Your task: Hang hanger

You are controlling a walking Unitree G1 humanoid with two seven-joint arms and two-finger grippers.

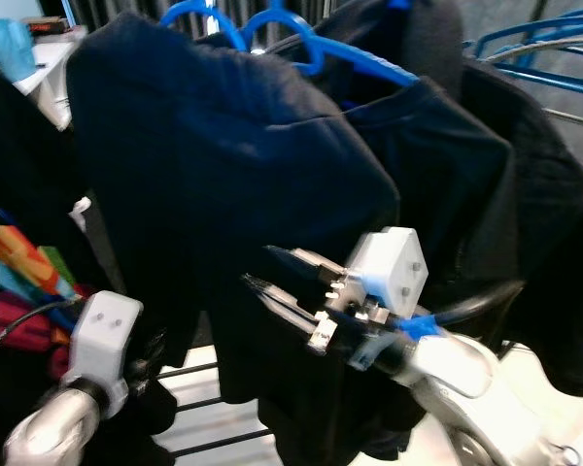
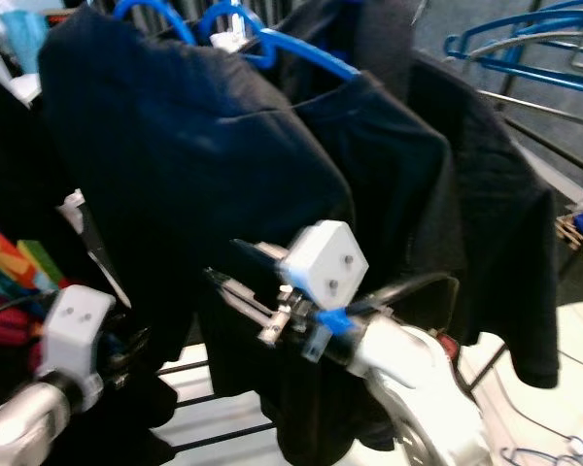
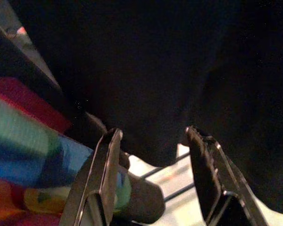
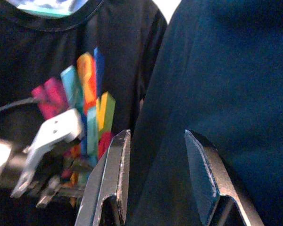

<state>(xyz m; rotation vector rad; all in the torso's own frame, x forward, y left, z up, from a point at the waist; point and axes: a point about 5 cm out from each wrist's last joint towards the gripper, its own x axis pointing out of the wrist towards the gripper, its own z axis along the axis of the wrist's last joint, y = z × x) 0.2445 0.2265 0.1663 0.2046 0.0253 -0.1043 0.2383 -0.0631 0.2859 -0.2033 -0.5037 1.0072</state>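
Right end effector (image 1: 272, 272) is raised in front of the hanging clothes, its two long black fingers (image 4: 114, 176) parted with nothing between them, the tips just at the cloth of a dark navy shirt (image 1: 223, 165). That shirt hangs on a blue hanger (image 1: 272, 34), whose hook rises above the collar among the other garments on the rack. Just behind it, toward the robot's right, a black shirt (image 1: 466, 194) hangs close against it, and further right some more blue hangers (image 1: 534, 44) sit empty beside thin metal bars. Down low on the robot's left, the left end effector (image 3: 153, 141) points in under the hem of the dark cloth; its fingers (image 3: 101, 174) stand apart too, holding nothing, though from the head cameras the tips are lost in the black fabric and only the white wrist block (image 1: 102, 335) is plain. Next to that arm hangs a black garment with a bright print (image 1: 24, 277) of red, orange, green and blue shapes. Below the clothes, thin dark rails (image 1: 199, 403) cross over a pale surface.
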